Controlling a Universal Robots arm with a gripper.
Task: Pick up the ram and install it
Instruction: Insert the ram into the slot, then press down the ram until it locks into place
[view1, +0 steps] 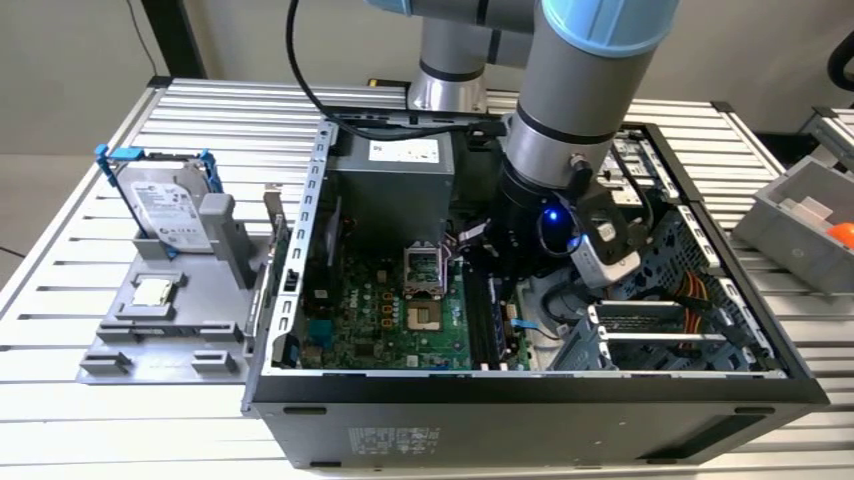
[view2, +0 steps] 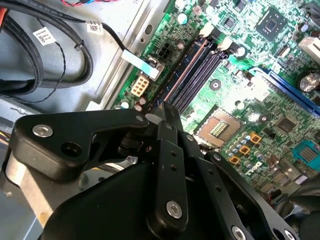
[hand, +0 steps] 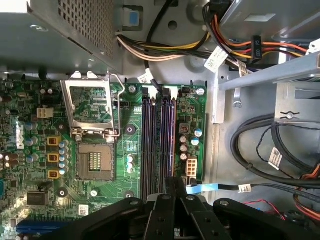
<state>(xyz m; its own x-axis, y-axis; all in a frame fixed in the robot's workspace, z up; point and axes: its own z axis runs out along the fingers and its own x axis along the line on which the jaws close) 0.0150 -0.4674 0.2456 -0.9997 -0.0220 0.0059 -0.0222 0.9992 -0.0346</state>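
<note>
My gripper (view1: 498, 285) is down inside the open computer case (view1: 534, 385), over the memory slots (view1: 487, 320) of the green motherboard (view1: 387, 310). In both wrist views its black fingers close to a narrow tip (view2: 167, 107) (hand: 174, 182) at one end of the slot row. The ram (view2: 187, 67) (hand: 172, 145) shows edge-on as a thin dark strip. It runs from the fingertips along the slot nearest the case wall. The fingers look shut on it. Whether it is seated in the slot I cannot tell.
The open processor socket (hand: 92, 160) lies beside the slots. Black and coloured cables (hand: 260, 150) fill the case floor on the other side. Outside, on the exterior view's left, a grey stand (view1: 160, 340) holds a hard drive in a blue frame (view1: 167, 205) and a small square chip (view1: 154, 291).
</note>
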